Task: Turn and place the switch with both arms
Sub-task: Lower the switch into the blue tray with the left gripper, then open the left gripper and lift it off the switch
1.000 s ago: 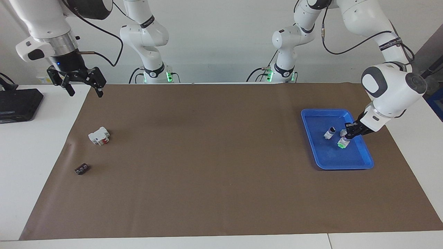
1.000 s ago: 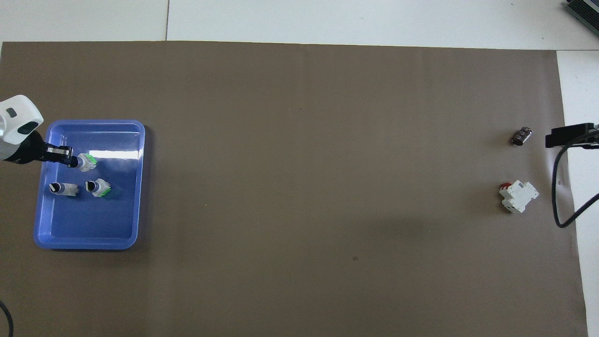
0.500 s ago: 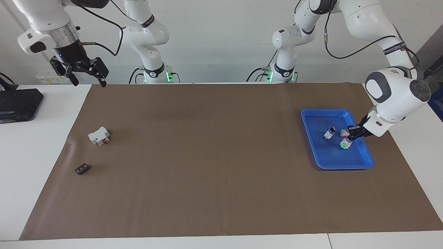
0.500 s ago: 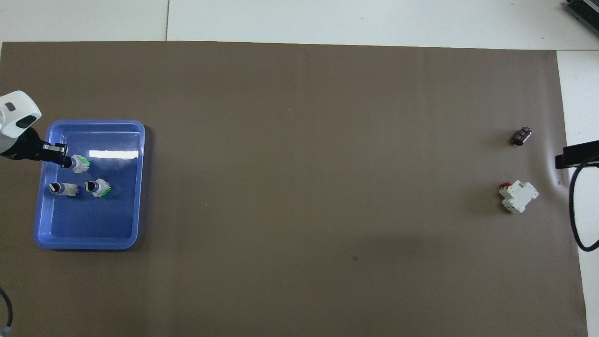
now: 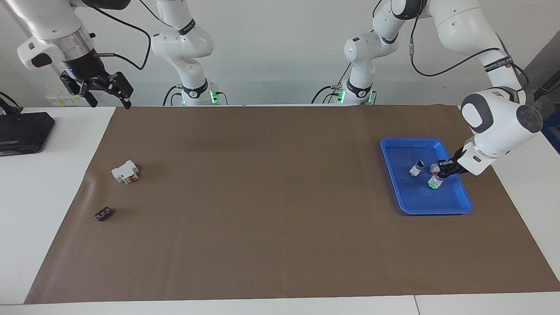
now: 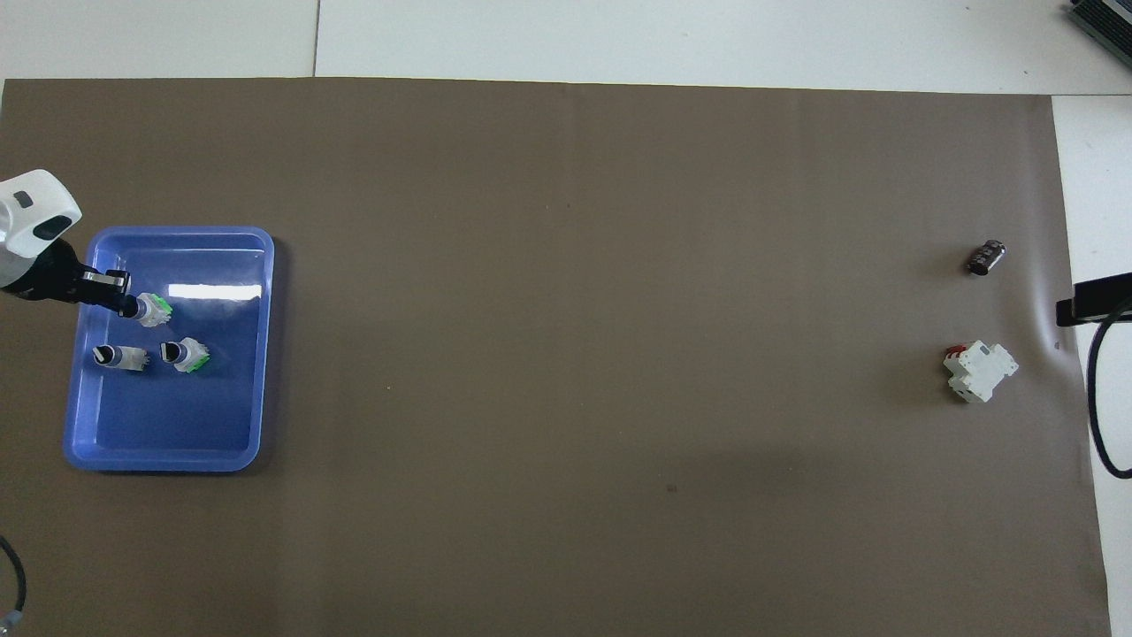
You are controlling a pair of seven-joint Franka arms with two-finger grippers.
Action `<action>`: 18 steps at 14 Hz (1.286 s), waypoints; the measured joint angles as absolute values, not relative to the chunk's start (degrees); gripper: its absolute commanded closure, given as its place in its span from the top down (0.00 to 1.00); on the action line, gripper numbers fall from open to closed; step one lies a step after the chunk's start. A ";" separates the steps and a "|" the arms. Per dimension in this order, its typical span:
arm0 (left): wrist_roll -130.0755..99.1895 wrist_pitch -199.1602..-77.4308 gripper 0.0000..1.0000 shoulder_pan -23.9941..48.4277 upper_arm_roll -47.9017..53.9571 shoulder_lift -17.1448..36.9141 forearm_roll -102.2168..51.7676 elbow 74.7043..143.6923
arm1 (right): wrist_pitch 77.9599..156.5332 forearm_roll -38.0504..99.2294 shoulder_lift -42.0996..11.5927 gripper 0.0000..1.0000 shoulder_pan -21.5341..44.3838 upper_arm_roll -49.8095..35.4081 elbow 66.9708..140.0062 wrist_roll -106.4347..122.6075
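Three small switches sit in the blue tray (image 6: 256,354) at the left arm's end of the tabletop; the left gripper (image 6: 133,306) pinches the dark knob end of the switch (image 6: 156,309), whose long axis points toward the right arm's end. Right gripper (image 5: 106,94) waits spread, high over its own tabletop corner, well apart

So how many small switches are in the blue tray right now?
3, all in the blue tray. A green-ended switch sits at the left gripper, farthest from the robots; another green-ended one and a third, end colour unclear, lie nearer. None looks hidden.
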State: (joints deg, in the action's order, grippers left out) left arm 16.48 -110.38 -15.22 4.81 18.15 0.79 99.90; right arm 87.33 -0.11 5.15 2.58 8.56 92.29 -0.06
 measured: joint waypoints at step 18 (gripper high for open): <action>14.68 -94.51 0.38 -9.12 5.17 20.29 0.82 83.49 | 86.66 -0.29 5.15 1.00 2.38 8.47 92.31 -0.06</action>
State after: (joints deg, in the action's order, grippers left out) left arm 14.68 -94.51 -9.12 5.17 20.29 0.82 83.49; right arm 86.66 -0.29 5.15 2.38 8.47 92.31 -0.06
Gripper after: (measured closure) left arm 0.617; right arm 0.000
